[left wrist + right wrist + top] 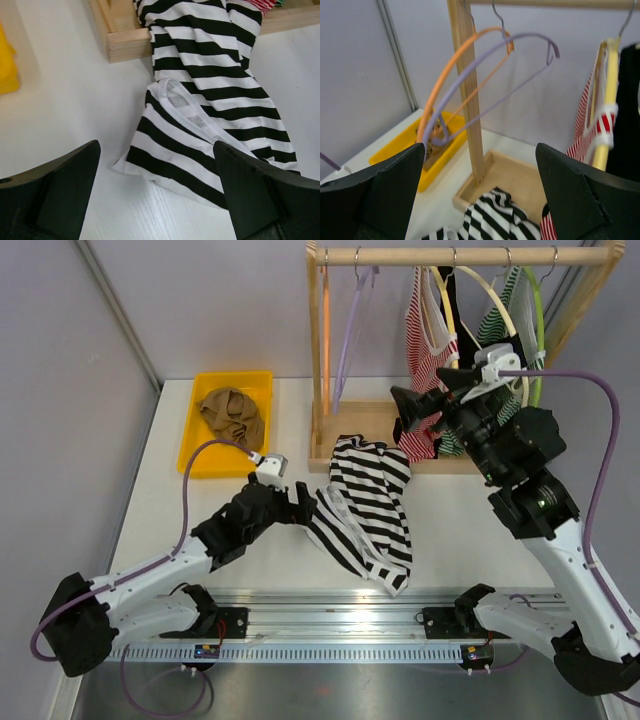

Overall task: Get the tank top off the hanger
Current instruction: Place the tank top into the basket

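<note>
The left gripper hung low over the table, its jaws spread wide with nothing pinched between them. The black-and-white striped tank top lay crumpled on the table directly ahead of those jaws. In the left wrist view its nearest hem sat in the gap between the two fingers, closer to the right-hand one, with no visible contact. From there the garment ran away from the jaws and draped over the front edge of the wooden rack's base.

The right gripper was raised level with the hanging clothes, its jaws likewise spread wide and empty. The tank top lay below and ahead of these jaws, well apart from them. Ahead of and above them hung a bare purple hanger beside a bare orange hanger. To the right of these jaws hung a red-and-white striped garment on a yellow hanger.

Beyond the left jaws, off to their left, stood a yellow bin holding a brown garment.
</note>
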Robot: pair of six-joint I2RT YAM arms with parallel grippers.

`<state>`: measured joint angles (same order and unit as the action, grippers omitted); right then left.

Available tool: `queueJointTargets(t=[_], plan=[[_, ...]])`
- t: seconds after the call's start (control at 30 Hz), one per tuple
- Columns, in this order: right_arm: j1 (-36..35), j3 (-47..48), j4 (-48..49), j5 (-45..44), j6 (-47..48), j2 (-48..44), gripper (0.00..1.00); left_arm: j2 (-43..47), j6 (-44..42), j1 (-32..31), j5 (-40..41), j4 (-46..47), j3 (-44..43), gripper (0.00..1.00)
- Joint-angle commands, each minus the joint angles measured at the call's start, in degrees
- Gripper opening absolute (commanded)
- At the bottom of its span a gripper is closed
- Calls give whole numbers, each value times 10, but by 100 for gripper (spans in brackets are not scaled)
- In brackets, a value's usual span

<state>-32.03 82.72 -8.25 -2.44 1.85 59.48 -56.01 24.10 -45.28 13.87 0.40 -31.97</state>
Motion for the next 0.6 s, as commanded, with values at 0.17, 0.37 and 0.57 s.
queueJointTargets(t=[0.17, 0.37, 0.57], plan=[[-3, -169, -99, -71, -42, -181, 100, -133, -5, -72, -16, 119, -56, 99], [-4, -239, -132, -88, -61, -265, 100, -282, -6, -90, -10, 144, -133, 99], [-4, -248, -150, -99, -78, -309, 100, -395, -6, -92, 26, 112, -225, 99]])
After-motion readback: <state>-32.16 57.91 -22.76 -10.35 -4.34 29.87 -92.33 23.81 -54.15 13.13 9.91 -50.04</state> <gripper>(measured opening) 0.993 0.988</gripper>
